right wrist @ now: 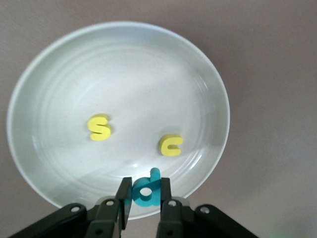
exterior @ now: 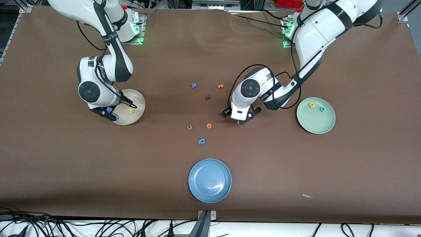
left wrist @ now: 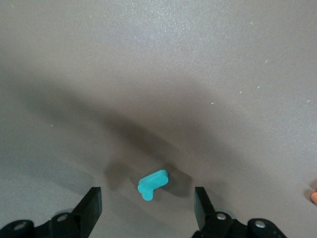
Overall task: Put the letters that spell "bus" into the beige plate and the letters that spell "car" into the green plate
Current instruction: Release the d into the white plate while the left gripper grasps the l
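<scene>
We list a brown matte table covering (exterior: 210,49) with cables along its front edge.

Right arm's end: a round shallow cream-beige plate (exterior: 138,113) carries a yellow foam s (right wrist: 99,127) and a yellow foam u (right wrist: 171,145), both lying flat. Over its rim hangs the right gripper (right wrist: 143,198), fingers clamped on a teal foam d (right wrist: 147,191), its stem pointing toward the plate's middle.

Centre: a blue x (exterior: 194,85), two orange letters (exterior: 220,86) (exterior: 209,125), a dark red letter (exterior: 208,97), a green u-shaped letter (exterior: 189,127), a periwinkle letter (exterior: 201,141) and a round blue plate (exterior: 210,180).

Beside these, the left gripper (left wrist: 147,208) stands low with fingers apart around a thin teal foam r (left wrist: 153,182), flat on the table, its long axis slanting across the gap.

Left arm's end: a pale mint-green plate (exterior: 317,125) holds a yellow a (exterior: 311,105) and a teal c (exterior: 322,109).
</scene>
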